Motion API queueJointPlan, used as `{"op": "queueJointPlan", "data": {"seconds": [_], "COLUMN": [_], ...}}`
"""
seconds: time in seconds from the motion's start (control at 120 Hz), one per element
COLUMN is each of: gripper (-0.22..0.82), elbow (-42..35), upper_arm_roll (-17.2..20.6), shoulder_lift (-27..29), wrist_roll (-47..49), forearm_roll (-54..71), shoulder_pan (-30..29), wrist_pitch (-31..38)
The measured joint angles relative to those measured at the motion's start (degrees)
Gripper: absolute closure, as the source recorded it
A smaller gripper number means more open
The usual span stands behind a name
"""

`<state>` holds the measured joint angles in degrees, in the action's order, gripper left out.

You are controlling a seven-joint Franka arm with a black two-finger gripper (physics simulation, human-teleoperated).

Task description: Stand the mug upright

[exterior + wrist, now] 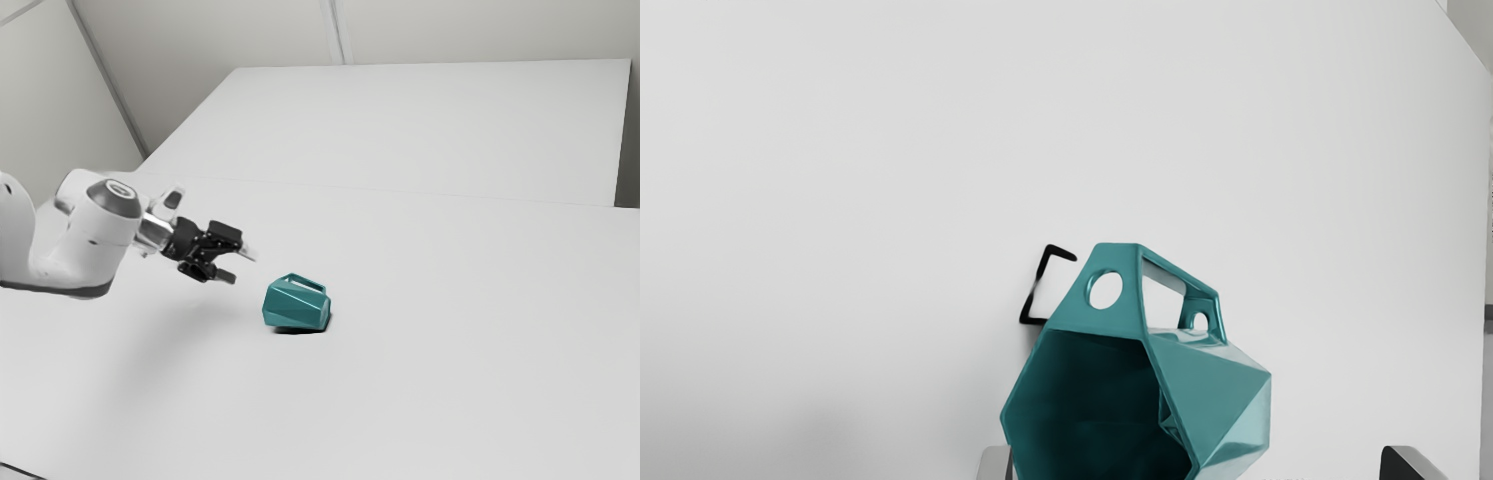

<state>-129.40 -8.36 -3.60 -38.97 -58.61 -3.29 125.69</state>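
A teal faceted mug (pixel 296 306) lies on its side on the white table, its handle pointing up. My gripper (pixel 245 266) hangs above the table, beside the mug toward the exterior view's left, its fingers apart and clear of the mug. In the wrist view the dark open mouth of the mug (pixel 1206 393) faces the camera, and the handle rises above it. Wide apart at the bottom edge stand the two fingertips of the open gripper (pixel 1196 463), with the mug showing between them, nearer to one finger.
The white table (pixel 450 350) stretches around the mug. Behind it, pale wall panels meet at the back. A black bracket-shaped outline lies beside the handle in the wrist view. A dark cable (pixel 22 471) shows at the exterior view's lower left corner.
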Motion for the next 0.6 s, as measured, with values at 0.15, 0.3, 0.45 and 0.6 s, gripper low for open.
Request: {"op": "queueJointPlan", "data": {"seconds": [0.15, 0.3, 0.45, 0.6], "gripper": [0.00, 0.00, 0.00, 0.00], "elbow": [-4.68, -5.50, -6.14, -5.67], "upper_arm_roll": [0.00, -0.01, -0.35, -0.40], "shoulder_lift": [-0.34, -0.42, -2.68, -3.57], "wrist_roll": [-11.24, -18.85, -23.54, -25.57], "forearm_roll": [-9.72, -17.88, -21.90, -22.57], "shoulder_pan": [-0.75, -1.97, -2.27, -1.73], "wrist_pitch": [1.92, 1.53, -0.76, -2.79]}}
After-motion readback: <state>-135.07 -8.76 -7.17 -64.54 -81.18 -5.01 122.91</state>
